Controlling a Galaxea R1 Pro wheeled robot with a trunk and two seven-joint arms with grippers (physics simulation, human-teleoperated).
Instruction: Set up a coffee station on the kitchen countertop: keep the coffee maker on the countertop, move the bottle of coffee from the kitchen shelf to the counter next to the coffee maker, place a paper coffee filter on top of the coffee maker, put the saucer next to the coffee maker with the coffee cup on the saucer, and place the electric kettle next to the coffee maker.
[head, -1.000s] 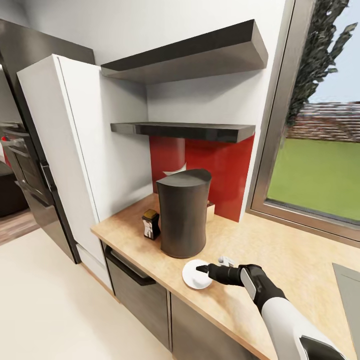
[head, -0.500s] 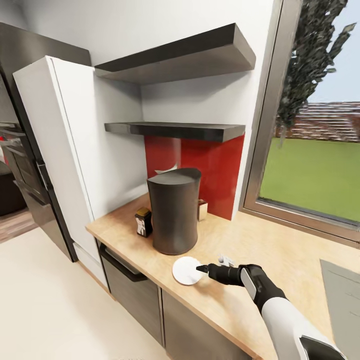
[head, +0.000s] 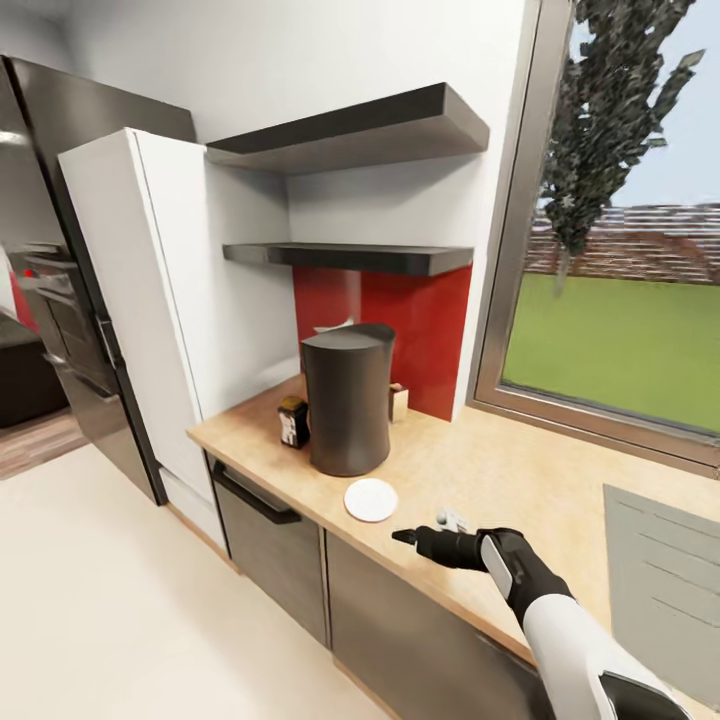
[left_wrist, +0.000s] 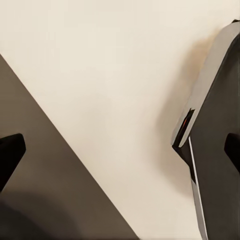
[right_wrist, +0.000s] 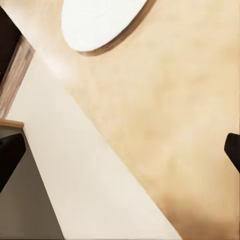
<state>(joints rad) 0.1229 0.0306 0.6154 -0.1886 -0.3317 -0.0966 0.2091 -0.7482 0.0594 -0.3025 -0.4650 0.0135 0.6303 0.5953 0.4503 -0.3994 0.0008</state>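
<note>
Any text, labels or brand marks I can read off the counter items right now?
None can be read.
Bottle of coffee: it has a light label patch, but any print is too small and blurred to read.
Coffee maker: plain dark body, no marking visible.
Saucer: plain white.
Small brown box behind the coffee maker: no lettering readable.

Coffee maker (head: 347, 402): dark grey, tall, upright on my countertop (head: 520, 500), near its left end, before red backsplash. Coffee bottle (head: 293, 422): small, dark, upright, just beside maker on side toward left end. Saucer (head: 371, 499): white, round, flat, bare, near front edge, just in front of maker.
</note>
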